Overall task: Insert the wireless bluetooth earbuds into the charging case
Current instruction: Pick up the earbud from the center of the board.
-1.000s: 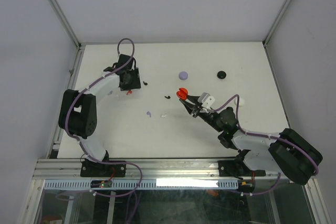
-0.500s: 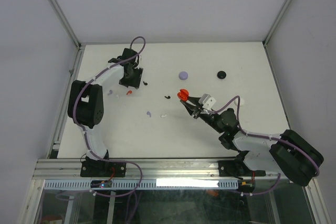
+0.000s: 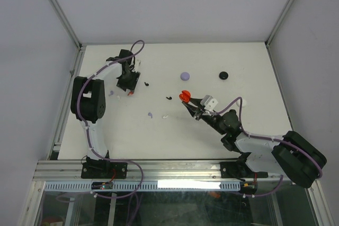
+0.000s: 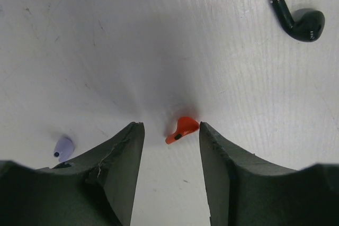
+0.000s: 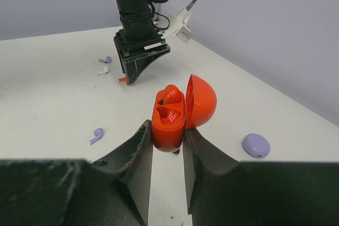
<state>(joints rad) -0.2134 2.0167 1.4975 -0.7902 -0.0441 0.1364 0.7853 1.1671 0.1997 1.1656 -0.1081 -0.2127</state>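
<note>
My right gripper [image 5: 168, 130] is shut on the open red charging case [image 5: 169, 120] and holds it upright above the table, lid [image 5: 201, 101] swung to the right. One red earbud [image 5: 170, 95] sits in its far slot; the near slot is empty. My left gripper [image 4: 170, 126] is open, low over the table, with a loose red earbud [image 4: 181, 129] lying between its fingertips, close to the right finger. In the top view the left gripper [image 3: 128, 88] is at the back left and the case [image 3: 184, 96] is mid-table.
A black earbud [image 4: 299, 21] and a lilac earbud [image 4: 63, 147] lie near the left gripper. Another black earbud [image 3: 168, 98], a lilac earbud [image 3: 150, 114] and a white earbud [image 3: 164, 115] lie mid-table. A shut lilac case [image 3: 185, 76] and a black case [image 3: 224, 75] sit farther back.
The left arm has swung its elbow back and a little right, and its gripper has shifted slightly over the red earbud. The right gripper and red case have not moved.
</note>
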